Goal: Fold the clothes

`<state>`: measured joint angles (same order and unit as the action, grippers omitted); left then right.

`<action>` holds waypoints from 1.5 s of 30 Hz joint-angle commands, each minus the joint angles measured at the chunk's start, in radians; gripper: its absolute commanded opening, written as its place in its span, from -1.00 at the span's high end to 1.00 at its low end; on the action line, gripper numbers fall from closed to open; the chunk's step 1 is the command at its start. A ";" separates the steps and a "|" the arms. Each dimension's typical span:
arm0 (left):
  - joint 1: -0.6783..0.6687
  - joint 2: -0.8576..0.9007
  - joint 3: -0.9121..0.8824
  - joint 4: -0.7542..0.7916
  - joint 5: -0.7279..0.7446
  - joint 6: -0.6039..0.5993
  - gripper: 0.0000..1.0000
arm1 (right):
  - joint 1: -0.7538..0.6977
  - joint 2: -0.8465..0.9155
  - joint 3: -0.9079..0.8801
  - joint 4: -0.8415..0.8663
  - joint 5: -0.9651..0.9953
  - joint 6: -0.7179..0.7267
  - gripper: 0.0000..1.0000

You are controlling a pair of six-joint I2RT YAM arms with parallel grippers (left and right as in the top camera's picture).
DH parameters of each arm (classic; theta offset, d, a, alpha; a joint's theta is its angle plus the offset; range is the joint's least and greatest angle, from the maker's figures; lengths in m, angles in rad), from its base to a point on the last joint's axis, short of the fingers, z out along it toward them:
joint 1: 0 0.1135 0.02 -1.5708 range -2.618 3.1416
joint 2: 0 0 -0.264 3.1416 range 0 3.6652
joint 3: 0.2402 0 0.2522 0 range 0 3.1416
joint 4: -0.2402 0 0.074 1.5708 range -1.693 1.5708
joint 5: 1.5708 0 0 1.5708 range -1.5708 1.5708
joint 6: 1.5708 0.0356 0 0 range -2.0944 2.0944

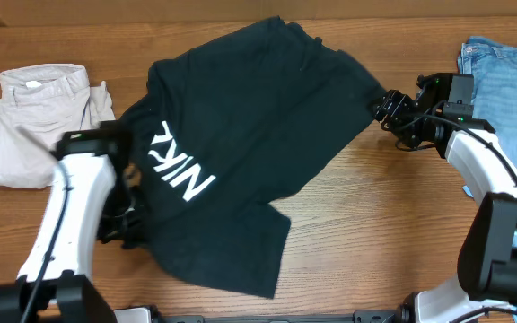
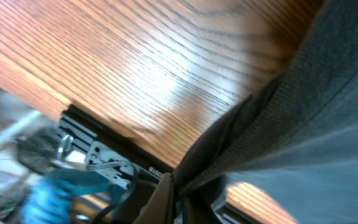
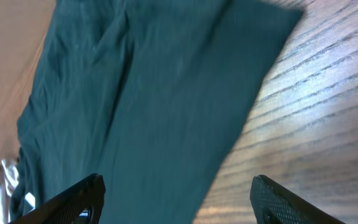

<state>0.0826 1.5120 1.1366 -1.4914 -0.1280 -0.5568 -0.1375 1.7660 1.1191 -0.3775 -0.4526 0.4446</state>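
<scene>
The black T-shirt (image 1: 249, 135) with white "NIKE" lettering lies spread and rumpled across the middle of the table. My left gripper (image 1: 126, 231) is at the shirt's lower left edge. In the left wrist view it (image 2: 176, 190) is shut on a bunched fold of the dark fabric (image 2: 303, 112), lifted off the wood. My right gripper (image 1: 386, 106) is at the shirt's right corner. In the right wrist view its fingers (image 3: 179, 202) are wide open, with the shirt's edge (image 3: 154, 99) lying flat between and ahead of them.
Folded pale beige trousers (image 1: 39, 117) lie at the far left. Light-blue jeans (image 1: 510, 81) lie at the far right, beside the right arm. Bare wooden tabletop (image 1: 375, 224) shows to the lower right. The table's front edge with a black rail (image 2: 104, 146) is close to my left gripper.
</scene>
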 commanded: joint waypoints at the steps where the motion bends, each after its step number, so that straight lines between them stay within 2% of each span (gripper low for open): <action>1: 0.144 -0.045 -0.001 0.007 0.081 0.133 0.92 | -0.002 0.053 0.008 0.089 0.010 0.079 -0.58; 6: 0.246 -0.045 -0.001 0.010 0.121 0.182 0.90 | 0.008 0.157 0.008 0.144 0.056 0.195 -0.56; 8: 0.251 -0.045 -0.001 0.011 0.122 0.184 0.78 | 0.019 0.225 0.008 0.161 0.070 0.238 -0.55; 11: 0.251 -0.045 -0.001 0.011 0.121 0.184 0.49 | 0.023 0.273 0.008 0.175 0.067 0.275 -0.46; 13: 0.251 -0.045 -0.001 0.011 0.121 0.183 0.21 | 0.033 0.296 0.008 0.198 0.066 0.274 -0.37; 14: 0.251 -0.045 -0.001 0.011 0.121 0.183 -0.01 | 0.038 0.301 0.008 0.197 0.067 0.275 -0.22; 16: 0.251 -0.045 -0.001 0.012 0.121 0.183 -0.08 | 0.040 0.305 0.008 0.193 0.068 0.274 0.12; 17: 0.251 -0.045 0.000 0.022 0.117 0.185 -0.11 | 0.040 0.305 0.008 0.193 0.071 0.274 0.61; 19: 0.251 -0.045 0.002 0.033 0.110 0.198 -0.15 | 0.037 0.305 0.008 0.188 0.071 0.274 0.87; 20: 0.251 -0.045 0.005 0.033 0.101 0.198 -0.16 | 0.036 0.304 0.008 0.185 0.071 0.268 0.92; 24: 0.251 -0.045 0.036 0.025 0.073 0.215 -0.16 | 0.018 0.282 0.009 0.093 0.141 0.257 0.92; 31: 0.251 -0.045 0.108 0.040 0.073 0.241 -0.29 | -0.132 0.138 0.009 -0.325 0.624 0.229 0.92; 33: 0.251 -0.045 0.113 0.055 0.073 0.248 -0.33 | -0.187 0.122 0.009 -0.401 0.700 0.229 0.92; 36: 0.251 -0.045 0.113 0.077 0.078 0.255 -0.40 | -0.268 0.121 0.009 -0.475 0.706 0.240 0.92; 38: 0.251 -0.045 0.113 0.117 0.135 0.319 -0.40 | -0.284 0.121 0.009 -0.478 0.657 0.232 0.88; 40: 0.250 -0.045 0.113 0.180 0.220 0.375 -0.43 | -0.283 0.114 0.025 -0.459 0.558 0.144 0.20; 41: 0.250 -0.045 0.113 0.213 0.272 0.411 -0.45 | -0.283 0.105 0.038 -0.459 0.529 0.127 -0.04; 44: 0.249 -0.045 0.113 0.309 0.444 0.531 -0.49 | -0.284 0.025 0.097 -0.473 0.464 0.104 -0.37; 45: 0.249 -0.044 0.113 0.330 0.489 0.555 -0.49 | -0.284 -0.017 0.119 -0.460 0.388 0.043 -0.39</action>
<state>0.3252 1.4845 1.2270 -1.2114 0.1497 -0.1505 -0.4232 1.8709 1.1603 -0.8547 0.0757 0.5900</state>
